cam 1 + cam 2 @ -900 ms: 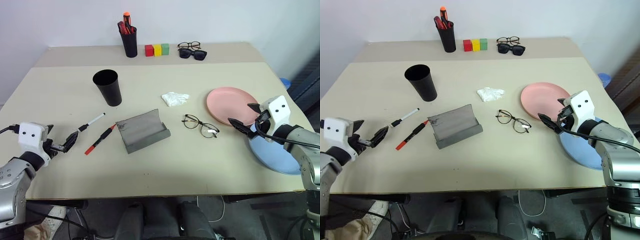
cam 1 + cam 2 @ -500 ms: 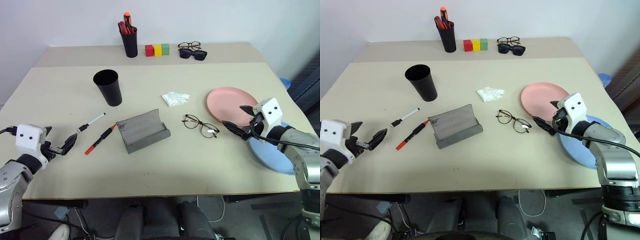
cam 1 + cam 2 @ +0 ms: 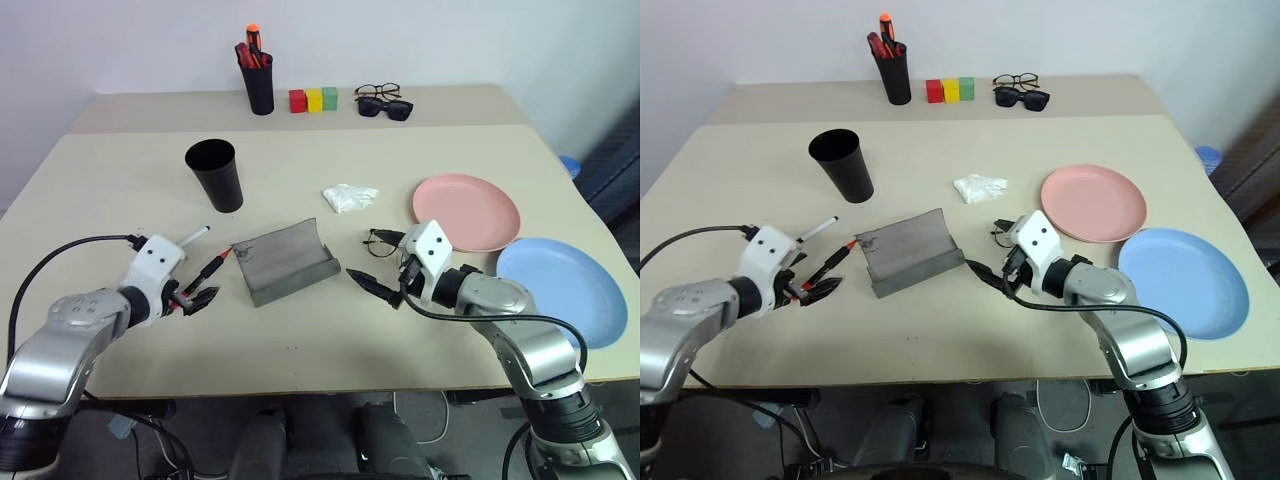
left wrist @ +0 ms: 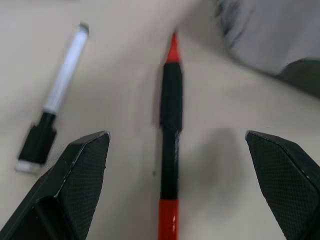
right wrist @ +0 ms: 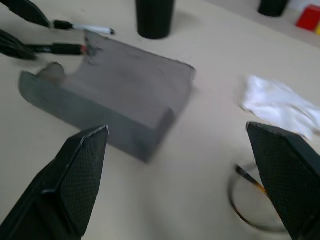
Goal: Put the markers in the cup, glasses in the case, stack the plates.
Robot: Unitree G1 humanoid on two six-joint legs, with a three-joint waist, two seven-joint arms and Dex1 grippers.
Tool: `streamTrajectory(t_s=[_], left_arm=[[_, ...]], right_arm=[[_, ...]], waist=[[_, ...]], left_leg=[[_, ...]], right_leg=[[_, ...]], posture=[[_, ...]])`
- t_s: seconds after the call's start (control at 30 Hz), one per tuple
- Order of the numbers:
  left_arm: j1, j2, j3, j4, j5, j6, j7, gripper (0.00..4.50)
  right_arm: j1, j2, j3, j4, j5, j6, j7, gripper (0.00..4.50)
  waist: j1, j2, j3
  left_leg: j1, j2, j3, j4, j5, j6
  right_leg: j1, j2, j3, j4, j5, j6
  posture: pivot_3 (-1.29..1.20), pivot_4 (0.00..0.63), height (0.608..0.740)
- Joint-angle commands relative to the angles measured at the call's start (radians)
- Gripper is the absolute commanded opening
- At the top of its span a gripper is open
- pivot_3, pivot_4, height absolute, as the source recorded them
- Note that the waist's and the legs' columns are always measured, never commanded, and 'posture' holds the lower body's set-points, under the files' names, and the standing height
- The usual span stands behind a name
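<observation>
Both arms have swung inward since the earlier frames: the left pincer [image 3: 192, 300], which was over the left part of the worktop [image 3: 120, 190], now sits low over the near end of the red marker [image 3: 200, 279], and the right pincer [image 3: 385, 283], which was over by the plates, now hovers between the case [image 3: 285, 262] and the glasses [image 3: 385, 243].

From the left wrist, the left pincer's fingers [image 4: 65, 195] stand wide apart with the red marker running up between them, not gripped; the white marker [image 4: 55, 97] lies just beside it, outside one finger. The right pincer is also spread wide and holds nothing; the case lies open ahead of it, and part of the glasses' frame lies close by one finger [image 5: 287, 185].

A black cup [image 3: 214, 175] stands upright beyond the markers, well apart from both pincers. The pink plate [image 3: 466, 212] and the blue plate [image 3: 555, 290] lie side by side to the right, edges just touching or nearly so, not stacked. A crumpled white tissue [image 3: 349, 197] lies beyond the case.
</observation>
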Motion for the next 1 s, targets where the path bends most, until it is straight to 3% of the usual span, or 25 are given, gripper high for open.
streamTrajectory(t_s=[0.03,0.17,0.27,0.5,0.63,0.7,0.8,0.9,1.0], left_arm=[[-0.089,-0.028,-0.059,0.035,0.01,0.119,0.034,4.45],[-0.201,-0.071,-0.099,0.118,0.021,0.21,0.068,4.45],[-0.252,-0.091,-0.118,0.164,0.023,0.239,0.067,3.65],[-0.281,-0.094,-0.1,0.208,0.039,0.268,0.095,0.14],[-0.228,-0.123,0.07,0.153,-0.008,0.178,0.097,0.02],[-0.179,-0.161,0.214,0.078,-0.071,-0.016,0.03,0.02],[-0.168,-0.197,0.376,-0.005,-0.2,-0.074,-0.021,0.02],[-0.242,-0.237,0.427,0.007,-0.231,-0.183,0.012,0.02],[-0.478,-0.289,0.335,0.214,-0.011,-0.452,0.225,0.02]], right_arm=[[-0.012,0.007,0.052,-0.073,-0.024,0.001,-0.005,4.5],[-0.021,-0.002,0.116,-0.087,-0.049,-0.016,0.024,4.5],[-0.028,0.011,0.132,-0.074,-0.052,-0.029,0.034,4.5],[-0.05,0.044,0.151,-0.036,-0.072,-0.058,0.035,4.5],[-0.05,0.052,0.152,-0.033,-0.077,-0.065,0.037,4.5],[-0.051,0.055,0.148,-0.03,-0.076,-0.068,0.038,4.5],[-0.072,0.075,0.142,-0.008,-0.077,-0.084,0.032,4.5],[-0.121,0.121,0.132,0.046,-0.1,-0.114,-0.011,4.5],[-0.247,0.238,0.108,0.171,-0.132,-0.153,-0.11,4.5]], waist=[[0.002,0.0,0.0],[0.002,-0.001,0.0],[0.001,-0.001,0.0],[-0.005,-0.001,-0.001],[-0.009,-0.001,-0.001],[-0.009,-0.001,0.0],[0.0,-0.005,0.001],[0.006,-0.005,0.001],[0.008,-0.01,0.002]], left_leg=[[0.0,0.0,0.0,0.0,0.0,0.0],[0.002,0.0,0.0,0.0,0.0,0.0],[0.005,-0.001,0.0,0.0,0.0,0.0],[0.009,0.0,0.0,-0.001,0.0,0.0],[0.009,0.0,0.0,-0.001,0.0,0.0],[0.008,0.001,0.0,-0.002,0.0,0.0],[0.006,0.003,0.0,-0.002,0.0,-0.001],[0.006,0.002,0.0,-0.002,0.001,-0.001],[0.007,-0.001,-0.002,0.001,0.001,-0.003]], right_leg=[[0.0,0.0,0.0,0.0,0.0,0.0],[0.001,0.0,0.0,0.0,0.0,0.0],[0.005,0.0,0.0,0.0,0.0,0.0],[0.008,0.001,0.0,0.0,0.0,0.0],[0.007,0.001,0.001,0.0,0.0,0.0],[0.006,0.001,0.001,0.001,-0.001,-0.001],[0.004,-0.001,0.0,0.0,-0.001,-0.001],[0.005,-0.003,0.0,0.0,-0.001,-0.001],[0.009,-0.002,-0.003,0.0,0.0,-0.001]], posture=[[0.0,0.15,0.74],[0.0,0.15,0.74],[0.0,0.15,0.74],[0.0,0.15,0.74],[0.0,0.15,0.74],[0.0,0.15,0.74],[0.0,0.15,0.74],[0.0,0.15,0.74],[0.0,0.15,0.74]])
